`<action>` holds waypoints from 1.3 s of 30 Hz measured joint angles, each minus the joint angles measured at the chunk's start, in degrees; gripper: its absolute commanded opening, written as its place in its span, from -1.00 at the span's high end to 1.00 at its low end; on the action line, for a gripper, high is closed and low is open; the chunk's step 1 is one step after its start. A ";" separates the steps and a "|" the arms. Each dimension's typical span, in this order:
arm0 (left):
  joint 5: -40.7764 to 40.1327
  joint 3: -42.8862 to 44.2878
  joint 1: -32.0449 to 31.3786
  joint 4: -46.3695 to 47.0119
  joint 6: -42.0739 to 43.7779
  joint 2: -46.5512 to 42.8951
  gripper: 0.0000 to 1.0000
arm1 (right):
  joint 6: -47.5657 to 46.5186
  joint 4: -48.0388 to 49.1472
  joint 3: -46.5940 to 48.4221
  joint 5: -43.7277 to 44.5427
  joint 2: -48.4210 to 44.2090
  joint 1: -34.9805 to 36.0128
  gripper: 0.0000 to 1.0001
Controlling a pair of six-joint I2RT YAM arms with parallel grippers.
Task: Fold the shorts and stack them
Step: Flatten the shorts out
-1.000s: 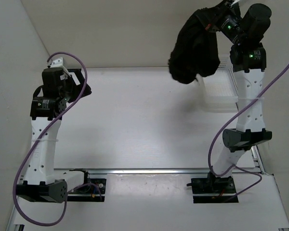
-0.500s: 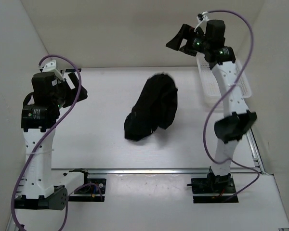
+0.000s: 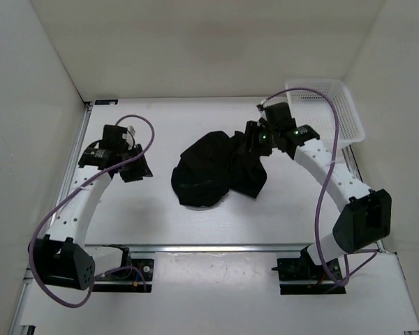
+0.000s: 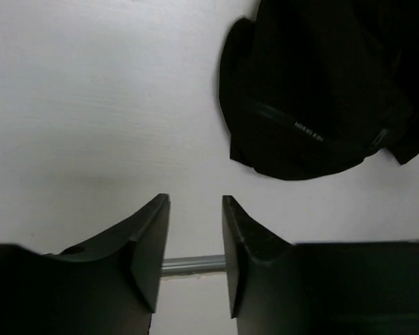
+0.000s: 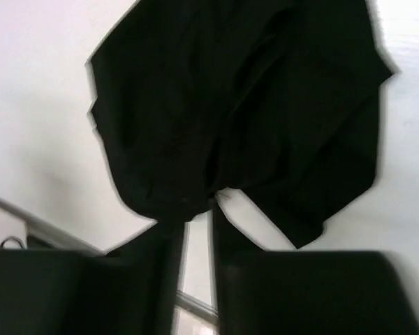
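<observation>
A second ago the right arm held the shorts (image 3: pixel 213 171) high over the basket (image 3: pixel 350 118) at the upper right. Half a second ago it had let go, and they were dropping toward mid-frame. Now they lie in a crumpled heap at the middle of the table (image 3: pixel 160 122). We judge them out of the basket but not yet spread, so no fold has begun.

The right gripper (image 3: pixel 253 143) has come down to the heap's upper right edge. Its jaws are narrow, and we cannot tell whether the tips pinch cloth. The left gripper (image 3: pixel 138 169) has swung low toward the heap's left side; its jaws stand narrow with nothing between them, clear of the cloth.

Bare table lies left of the heap and below it, down to the rail (image 3: pixel 216 246). The basket sits well apart at the upper right. The heap's right lobe reaches under the right arm, so we would spread leftward.
</observation>
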 measured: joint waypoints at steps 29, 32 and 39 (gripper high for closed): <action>2.14 4.09 -12.63 13.16 -5.14 38.51 0.79 | 8.59 20.00 -17.92 -11.06 9.70 10.91 0.36; 2.95 5.18 -12.83 13.49 -4.35 40.13 0.79 | 8.61 20.70 -17.84 -11.15 10.03 10.91 1.00; 3.65 8.50 -12.37 11.76 -3.67 39.95 0.79 | 5.99 18.56 -12.15 -10.54 10.34 10.86 1.00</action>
